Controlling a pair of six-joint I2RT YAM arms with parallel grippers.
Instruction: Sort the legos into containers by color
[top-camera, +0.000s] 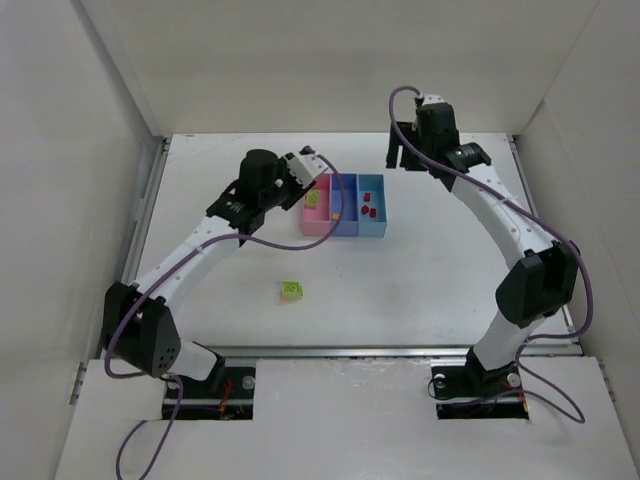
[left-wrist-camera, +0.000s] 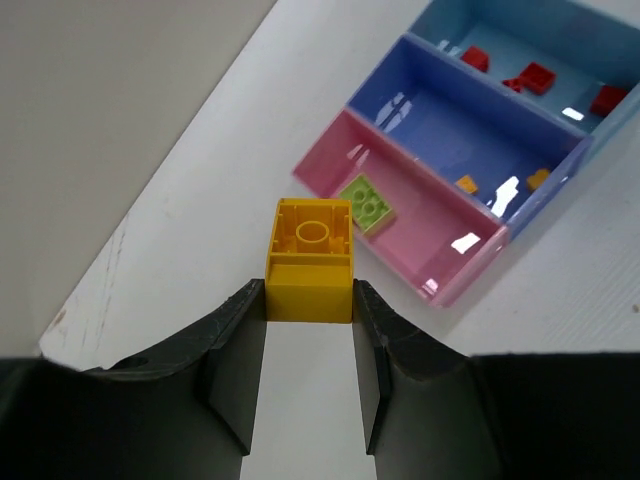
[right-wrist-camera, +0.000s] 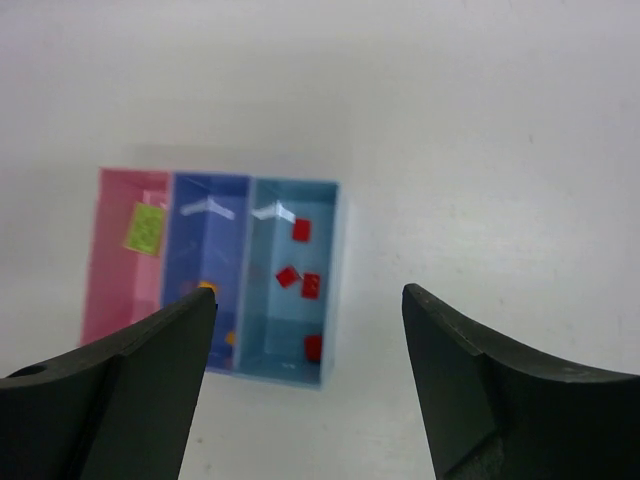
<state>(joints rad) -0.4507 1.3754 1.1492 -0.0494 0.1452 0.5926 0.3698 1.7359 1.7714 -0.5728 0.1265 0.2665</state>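
Left gripper (left-wrist-camera: 308, 300) pinches one yellow-orange brick (left-wrist-camera: 310, 262), hollow underside toward wrist camera, beside left side of pink bin (left-wrist-camera: 420, 225). Brick not discernible from top camera. Right gripper (right-wrist-camera: 308, 298) spread wide, holding nothing, far right of bins.

Far corner of light blue bin (right-wrist-camera: 272, 320) cut off in left wrist view. In right wrist view, own finger covers near end of medium blue bin (right-wrist-camera: 205, 245).

Counts:
- three bins
- four red bricks (right-wrist-camera: 301, 230) in light blue
- two orange bits (left-wrist-camera: 467, 183) in medium blue
- one lime brick (left-wrist-camera: 365, 203) in pink
- one lime clump (top-camera: 291, 290) loose on table (top-camera: 450, 270), near side of bins, too small to tell its make-up
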